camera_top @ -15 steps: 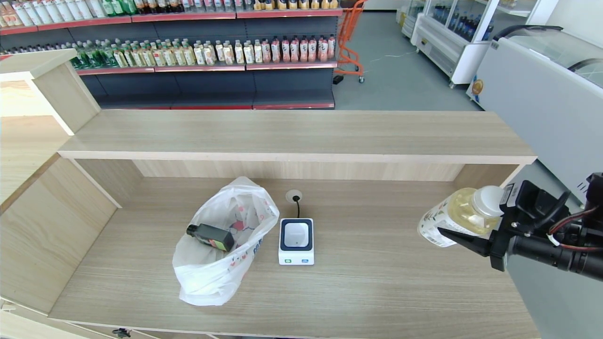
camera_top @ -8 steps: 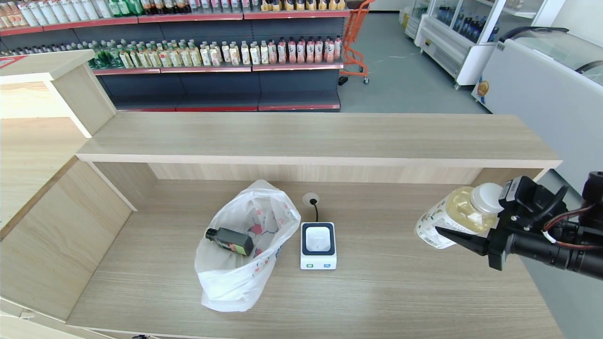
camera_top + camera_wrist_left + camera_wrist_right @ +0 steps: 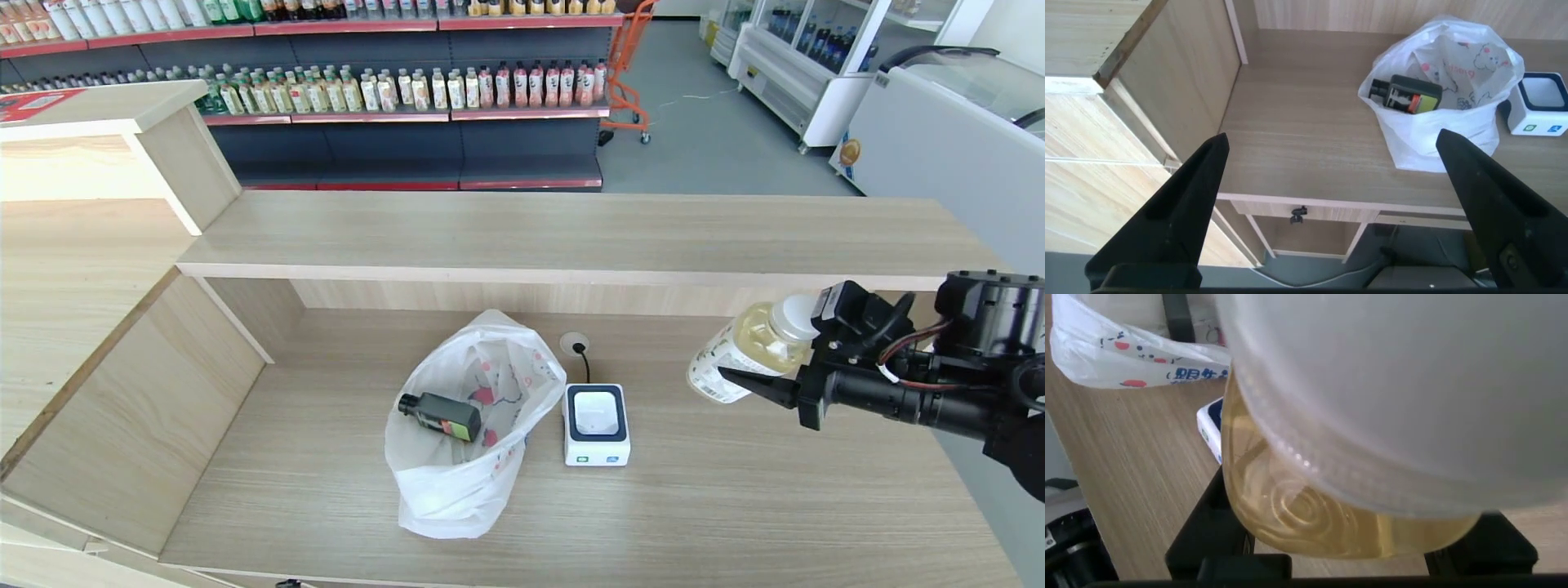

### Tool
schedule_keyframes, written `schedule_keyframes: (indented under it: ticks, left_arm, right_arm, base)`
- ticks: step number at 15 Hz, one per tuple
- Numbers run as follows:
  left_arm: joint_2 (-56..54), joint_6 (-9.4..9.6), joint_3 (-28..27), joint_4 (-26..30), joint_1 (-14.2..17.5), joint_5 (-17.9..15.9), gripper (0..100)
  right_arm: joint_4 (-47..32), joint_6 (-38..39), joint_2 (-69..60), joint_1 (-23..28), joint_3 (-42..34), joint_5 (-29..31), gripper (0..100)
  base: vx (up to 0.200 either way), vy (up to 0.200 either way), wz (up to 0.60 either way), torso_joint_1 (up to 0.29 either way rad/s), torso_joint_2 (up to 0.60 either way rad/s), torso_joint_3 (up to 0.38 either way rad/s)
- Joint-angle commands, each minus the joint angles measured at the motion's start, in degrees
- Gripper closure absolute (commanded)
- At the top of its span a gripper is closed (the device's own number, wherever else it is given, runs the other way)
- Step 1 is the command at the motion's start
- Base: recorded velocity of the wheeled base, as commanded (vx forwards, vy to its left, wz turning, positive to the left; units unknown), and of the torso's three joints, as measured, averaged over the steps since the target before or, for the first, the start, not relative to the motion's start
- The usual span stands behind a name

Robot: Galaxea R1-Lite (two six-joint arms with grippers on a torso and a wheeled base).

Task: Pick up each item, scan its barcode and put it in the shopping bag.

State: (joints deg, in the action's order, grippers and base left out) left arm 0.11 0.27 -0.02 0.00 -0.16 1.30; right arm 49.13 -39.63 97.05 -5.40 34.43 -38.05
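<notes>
While shelves (image 3: pixel 408 116) stand behind, counter (image 3: pixel 735 506) (pale wood), bag (image 3: pixel 445 494)

Wooden counter (image 3: pixel 571 237); behind it, shelves (image 3: pixel 408 116) of bottled drinks, an orange cart (image 3: pixel 627 108), chest freezers (image 3: pixel 939 139).

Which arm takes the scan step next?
Right. The right gripper holds the clear plastic bottle of yellow liquid, raised near the white barcode scanner; the left gripper is open and empty.

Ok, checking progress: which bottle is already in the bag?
The dark bottle, lying inside the shopping bag; the pale yellow bottle is clamped in the right gripper.
</notes>
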Motion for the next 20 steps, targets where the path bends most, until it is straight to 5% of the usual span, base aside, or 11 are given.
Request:
schedule_keyframes:
  ticks: [1, 8, 20]
  left_arm:
    - [0.1, 0.0, 0.0, 0.0, 0.0, 0.0, 0]
    - [0.1, 0.0, 0.0, 0.0, 0.0, 0.0, 0]
    - [0.1, 0.0, -0.1, 0.0, 0.0, 0.0, 0]
  right_arm:
    - [4.2, -0.8, 6.4, -1.8, 0.5, -2.3, 100]
    - [13.8, -16.3, 19.1, -0.3, -0.8, -13.1, 100]
    - [15.6, -24.3, 32.2, -8.4, 13.3, -14.0, 100]
  base:
    - [0.0, 0.0, 0.0, 0.0, 0.0, 0.0]
    - [0.0, 0.0, 0.0, 0.0, 0.0, 0.0]
    - [0.0, 0.0, 0.0, 0.0, 0.0, 0.0]
